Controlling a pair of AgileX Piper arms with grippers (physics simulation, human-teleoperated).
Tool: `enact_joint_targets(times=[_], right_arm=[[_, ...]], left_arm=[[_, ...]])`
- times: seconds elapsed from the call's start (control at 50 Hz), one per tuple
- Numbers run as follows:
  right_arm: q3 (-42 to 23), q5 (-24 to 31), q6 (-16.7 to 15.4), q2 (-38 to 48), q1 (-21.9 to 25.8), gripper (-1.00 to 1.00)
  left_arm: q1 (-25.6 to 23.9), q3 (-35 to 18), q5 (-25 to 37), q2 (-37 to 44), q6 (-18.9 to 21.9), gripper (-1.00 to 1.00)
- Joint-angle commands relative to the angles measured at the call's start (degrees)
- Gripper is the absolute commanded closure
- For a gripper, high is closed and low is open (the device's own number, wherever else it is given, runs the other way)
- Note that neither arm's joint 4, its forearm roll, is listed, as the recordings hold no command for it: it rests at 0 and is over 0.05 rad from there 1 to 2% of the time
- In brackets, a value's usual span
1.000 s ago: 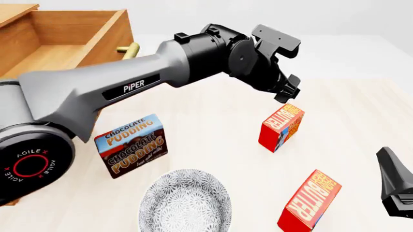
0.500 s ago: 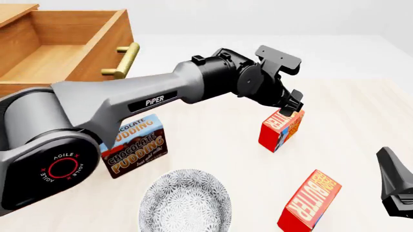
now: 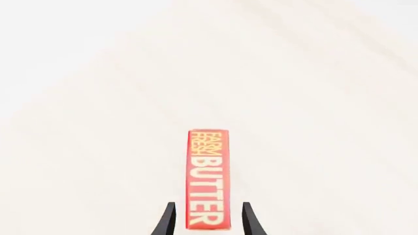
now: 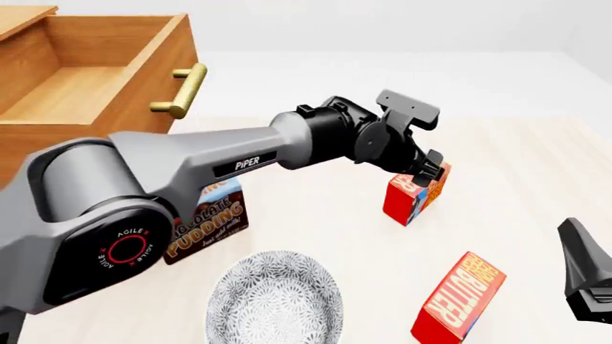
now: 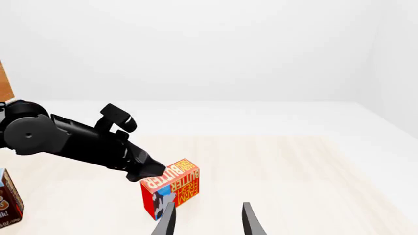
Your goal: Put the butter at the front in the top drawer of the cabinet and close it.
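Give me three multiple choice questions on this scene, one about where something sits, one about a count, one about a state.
1. The patterned bowl sits:
A. in the drawer
B. near the table's front edge
C. on the cabinet

2. Butter cartons in the front view:
A. one
B. two
C. three

3. The top drawer is:
A. open
B. closed
C. removed

Answers:
1 B, it lies below the pudding box.
2 B, one butter carton at the left tool, another nearer.
3 A, its bare inside shows.
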Motion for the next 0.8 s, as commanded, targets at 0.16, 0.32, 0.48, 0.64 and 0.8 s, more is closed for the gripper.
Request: enact_joint_targets(times=[0.16, 0.32, 0.48, 0.64, 0.8], right_arm=[[0.1, -0.1, 0.1, 0.0, 0.0, -1.00], [0.1, -0.1, 0.1, 0.0, 0.0, -1.00], [0.1, -0.1, 0.0, 0.0, 0.0, -1.00], [0.1, -0.1, 0.0, 0.0, 0.0, -1.00], [0.1, -0.1, 0.0, 0.0, 0.0, -1.00]], left_arm=[[0.1, 0.1, -1.6, 2.6, -1.4, -1.00], [0.2, -0.4, -1.9, 3.9, -1.9, -1.00], [-0.2, -0.5, -2.4, 4.9, -2.5, -1.00], [-0.3, -0.1, -3.1, 5.6, -3.2, -1.00], [0.1, -1.3, -2.9, 7.5, -3.6, -1.00]])
